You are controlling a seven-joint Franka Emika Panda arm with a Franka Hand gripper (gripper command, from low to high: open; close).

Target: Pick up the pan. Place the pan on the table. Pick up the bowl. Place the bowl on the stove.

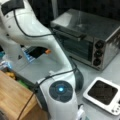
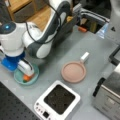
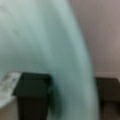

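Observation:
The light teal bowl [image 2: 17, 77] sits on the grey table [image 2: 75, 47] at a front view's lower left. My gripper [image 2: 26, 74] is lowered into it. In the wrist view the bowl's wall [image 3: 67, 50] runs between my gripper's [image 3: 71, 80] two black fingers [image 3: 32, 92], which stand a little apart, one on each side of the rim. The dusty-pink pan [image 2: 73, 72] with its white handle [image 2: 84, 57] lies flat on the table, mid-view. The white stove [image 2: 58, 101] [image 1: 102, 93] has nothing on its black top.
A steel toaster oven [image 1: 87, 37] [image 2: 110, 97] stands beside the stove. A wooden top [image 1: 12, 100] [image 2: 37, 15] borders the table. My white arm [image 2: 42, 37] arches over the table behind the bowl. A blue part [image 2: 10, 63] sits on my gripper.

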